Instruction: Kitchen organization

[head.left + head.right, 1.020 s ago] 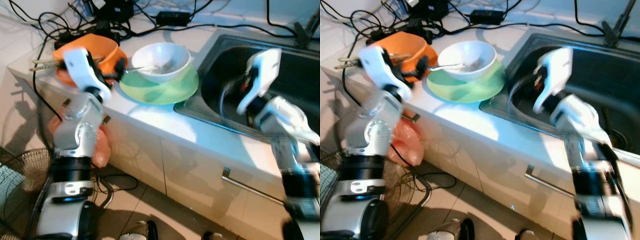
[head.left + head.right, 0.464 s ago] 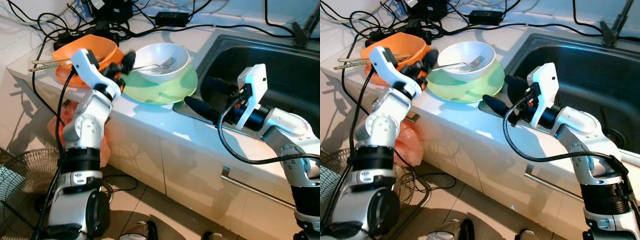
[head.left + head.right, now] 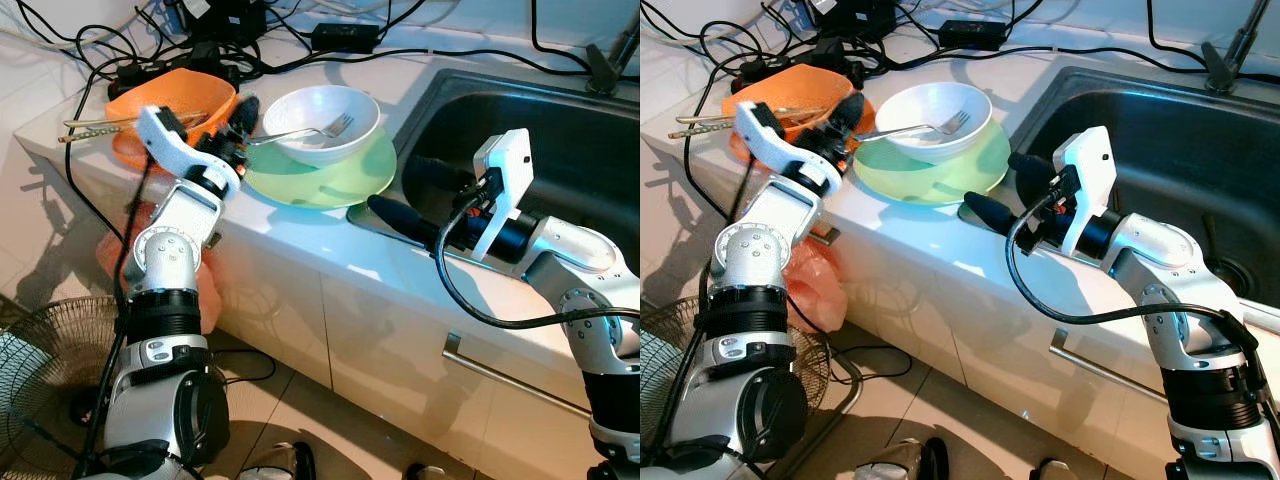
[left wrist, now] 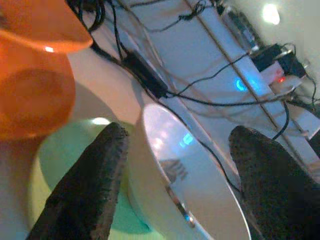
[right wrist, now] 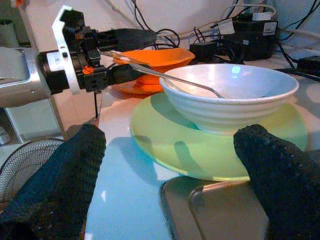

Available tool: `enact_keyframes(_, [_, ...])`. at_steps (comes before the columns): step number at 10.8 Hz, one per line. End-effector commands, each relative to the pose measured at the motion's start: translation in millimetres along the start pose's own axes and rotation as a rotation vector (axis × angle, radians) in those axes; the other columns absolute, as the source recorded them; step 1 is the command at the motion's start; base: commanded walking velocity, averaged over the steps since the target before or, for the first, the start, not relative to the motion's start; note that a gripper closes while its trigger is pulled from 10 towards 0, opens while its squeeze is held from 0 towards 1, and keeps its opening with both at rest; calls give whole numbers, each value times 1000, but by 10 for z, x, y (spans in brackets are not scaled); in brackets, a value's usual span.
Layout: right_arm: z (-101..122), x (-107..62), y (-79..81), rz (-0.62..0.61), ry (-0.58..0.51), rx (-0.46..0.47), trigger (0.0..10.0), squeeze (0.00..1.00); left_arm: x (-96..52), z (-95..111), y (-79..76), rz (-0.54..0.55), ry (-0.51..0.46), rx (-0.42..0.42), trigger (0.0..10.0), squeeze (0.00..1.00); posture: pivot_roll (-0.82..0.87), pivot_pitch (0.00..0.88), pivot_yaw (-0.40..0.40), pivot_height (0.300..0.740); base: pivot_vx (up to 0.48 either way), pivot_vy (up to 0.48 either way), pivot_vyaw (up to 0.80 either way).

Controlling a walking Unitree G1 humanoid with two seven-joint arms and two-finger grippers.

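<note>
On the counter (image 3: 330,250) a bowl (image 3: 320,122) sits on a plate (image 3: 320,175), a fork (image 3: 300,130) resting in it with its handle out to the left. Left of the plate, just beside it, lies a second bowl (image 3: 175,105) with what look like chopsticks (image 3: 95,123) across it — the view is soft there. Cables (image 3: 200,45) lie at the far edge. The sink (image 3: 560,150) is to the right. The left gripper (image 3: 243,122) is between the two bowls; the right gripper (image 3: 410,195) is at the sink's near-left corner, its fingers spread toward the plate.

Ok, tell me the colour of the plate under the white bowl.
Light green; the plate shows best in the left eye view, beneath the white bowl.
</note>
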State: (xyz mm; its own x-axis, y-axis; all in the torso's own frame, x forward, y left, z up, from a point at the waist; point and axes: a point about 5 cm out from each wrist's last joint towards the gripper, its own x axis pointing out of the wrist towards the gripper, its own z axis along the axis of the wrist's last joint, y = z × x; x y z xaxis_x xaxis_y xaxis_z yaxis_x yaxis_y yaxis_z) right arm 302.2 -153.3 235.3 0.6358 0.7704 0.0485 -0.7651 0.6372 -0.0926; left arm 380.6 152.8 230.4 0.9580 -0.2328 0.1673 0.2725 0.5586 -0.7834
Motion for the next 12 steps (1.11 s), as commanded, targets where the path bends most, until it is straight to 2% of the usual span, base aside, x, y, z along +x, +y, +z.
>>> enact_keyframes(1, [68,11,40,28,-18,-16,10000,0,13,0,10,15,18,-3,10000,0,13,127,129,740,0,0,0])
enact_keyframes(12, [73,20,44,31,-20,-15,10000,0,22,-11,36,28,29,-5,10000,0,13,127,130,740,0,0,0])
